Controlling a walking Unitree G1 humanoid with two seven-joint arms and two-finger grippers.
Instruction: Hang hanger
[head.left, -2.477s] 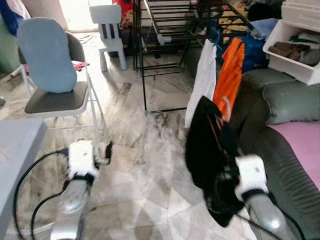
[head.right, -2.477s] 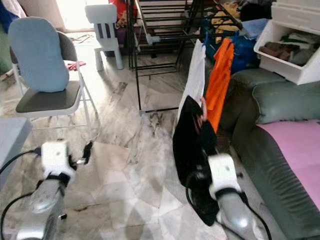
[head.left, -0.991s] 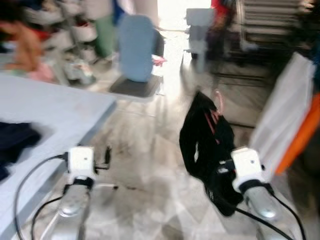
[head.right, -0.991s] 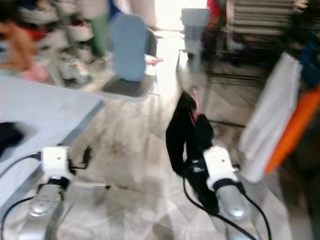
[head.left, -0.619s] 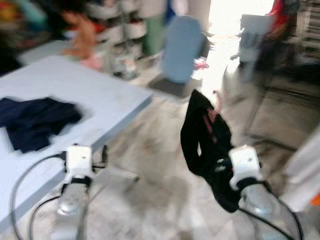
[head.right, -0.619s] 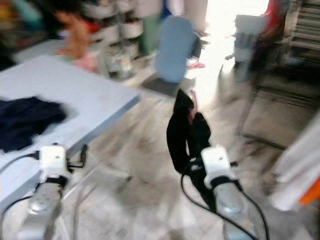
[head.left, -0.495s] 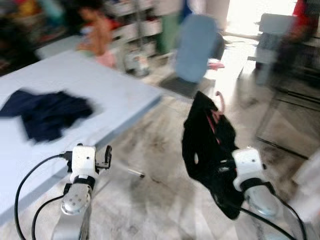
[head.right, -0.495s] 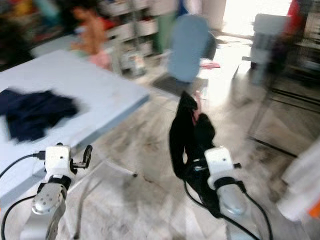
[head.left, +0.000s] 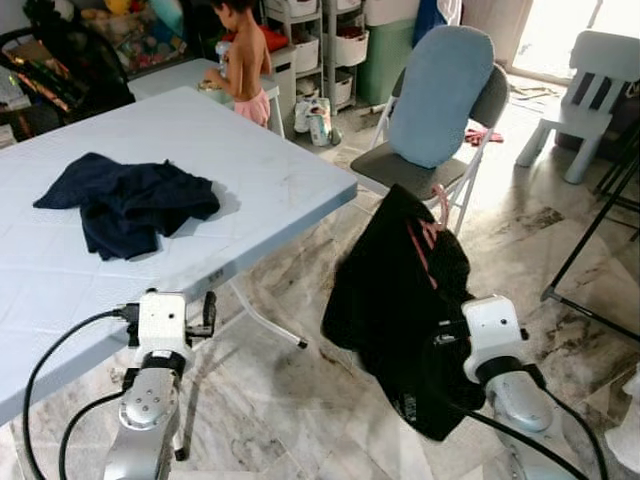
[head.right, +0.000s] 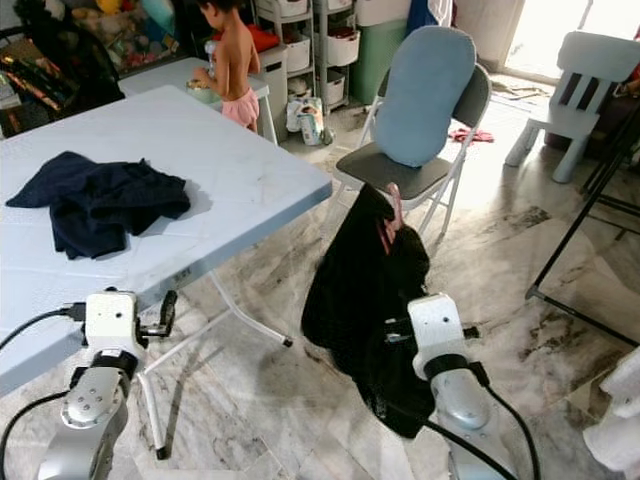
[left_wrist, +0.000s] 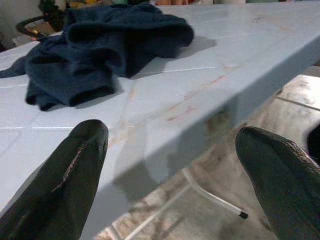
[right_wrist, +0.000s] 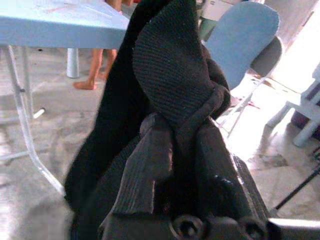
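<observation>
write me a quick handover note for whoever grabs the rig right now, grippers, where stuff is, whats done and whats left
Right gripper: shut on the black garment, which sits on a pink hanger held up over the floor, in front of the chair.
Left gripper: open, holding nothing, at the table edge.
A dark blue garment lies crumpled on the table. A person stands at a small table beyond it.
Done: black garment is on its hanger and in hand.
Left: hang it. A black rack leg shows at the right edge; the hanger is not on any rail yet.
</observation>
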